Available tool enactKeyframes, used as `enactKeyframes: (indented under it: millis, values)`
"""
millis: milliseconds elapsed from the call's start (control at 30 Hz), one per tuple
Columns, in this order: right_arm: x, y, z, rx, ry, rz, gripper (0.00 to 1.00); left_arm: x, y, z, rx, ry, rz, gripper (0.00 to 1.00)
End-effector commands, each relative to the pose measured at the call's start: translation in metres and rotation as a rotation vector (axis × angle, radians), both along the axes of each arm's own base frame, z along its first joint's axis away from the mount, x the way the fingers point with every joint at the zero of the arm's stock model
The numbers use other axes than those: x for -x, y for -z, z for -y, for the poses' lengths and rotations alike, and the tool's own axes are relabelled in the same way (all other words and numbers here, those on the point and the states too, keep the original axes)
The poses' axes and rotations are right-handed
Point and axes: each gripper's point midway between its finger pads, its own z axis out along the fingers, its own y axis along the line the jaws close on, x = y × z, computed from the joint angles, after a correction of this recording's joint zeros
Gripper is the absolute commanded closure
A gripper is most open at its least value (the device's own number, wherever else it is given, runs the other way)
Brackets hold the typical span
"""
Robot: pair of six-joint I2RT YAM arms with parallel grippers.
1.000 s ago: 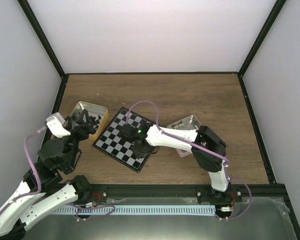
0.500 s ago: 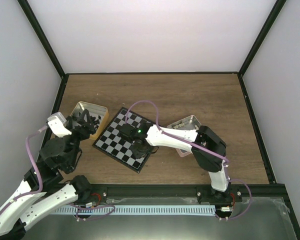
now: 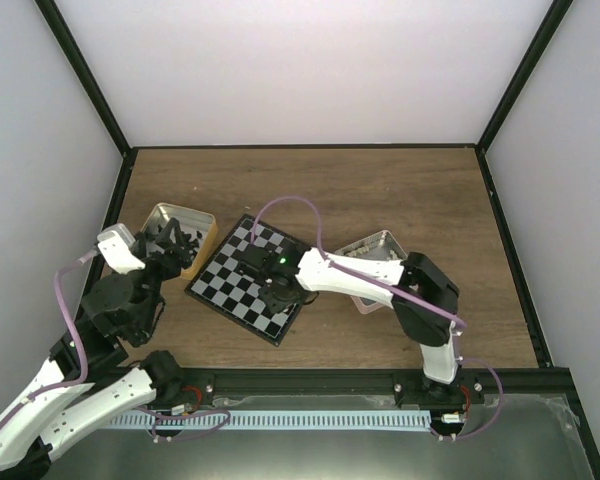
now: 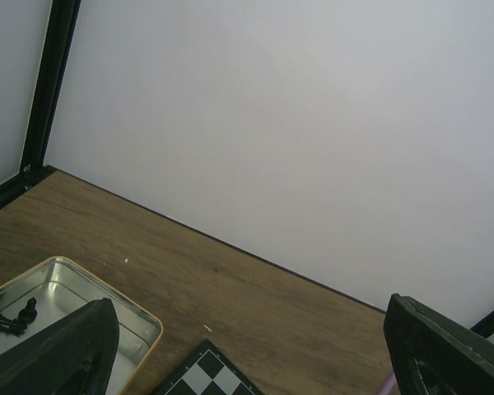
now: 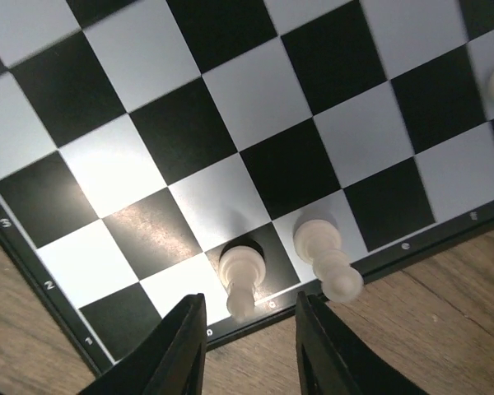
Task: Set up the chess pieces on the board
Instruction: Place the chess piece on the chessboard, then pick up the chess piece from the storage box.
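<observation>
Right end effector (image 3: 280,296) over the near corner of the board (image 3: 238,272), left end effector (image 3: 169,246) above the gold tin (image 3: 192,221).

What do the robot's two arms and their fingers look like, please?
Both the left arm and the right arm have smooth white shells with black joints and black wrist housings. A thin lilac cable loops along each. A small green light glows on the right wrist. The fingers are flat, matte black blades with rounded edges.
</observation>
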Motion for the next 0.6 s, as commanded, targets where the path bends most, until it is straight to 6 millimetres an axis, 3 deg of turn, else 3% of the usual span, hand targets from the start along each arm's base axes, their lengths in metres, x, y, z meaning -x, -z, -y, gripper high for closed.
enactKeyframes:
  millis: [0, 100, 200, 433, 567]
  values:
    - [-0.014, -0.063, -0.009, -0.132, 0.027, 0.105, 0.68, -0.002, 0.003, -0.001, -0.008, -0.017, -0.009, 0.1]
    - [-0.021, -0.082, -0.006, -0.18, 0.059, 0.143, 0.67, -0.002, 0.004, 0.0, -0.012, -0.017, -0.011, 0.1]
    - [-0.041, -0.091, 0.016, -0.18, 0.155, 0.21, 0.65, -0.003, 0.005, 0.001, -0.017, -0.016, -0.014, 0.1]
    - [-0.093, -0.099, 0.106, -0.23, 0.491, 0.334, 0.6, -0.004, 0.006, 0.006, -0.031, 0.005, -0.016, 0.08]
    - [-0.121, -0.082, 0.166, -0.305, 0.699, 0.358, 0.54, -0.005, 0.006, 0.011, -0.039, 0.031, -0.011, 0.06]
